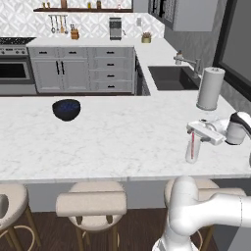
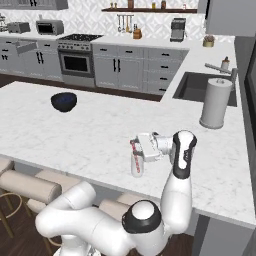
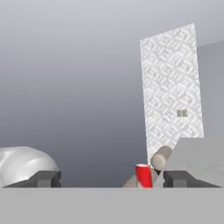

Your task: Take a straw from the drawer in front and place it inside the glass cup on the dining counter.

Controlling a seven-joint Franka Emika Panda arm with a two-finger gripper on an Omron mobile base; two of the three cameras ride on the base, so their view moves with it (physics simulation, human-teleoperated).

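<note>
The glass cup stands near the front edge of the dining counter. The red-pink straw stands inside it, leaning slightly, its top poking above the rim. My gripper hovers level just over the cup, open, and the straw's red tip rises between the spread fingers, nearer one fingertip and not pinched. An open grey drawer juts from the far cabinets.
A dark blue bowl sits on the counter's far left. The white paper towel roll stands beside the sink. Beige stools line the near side.
</note>
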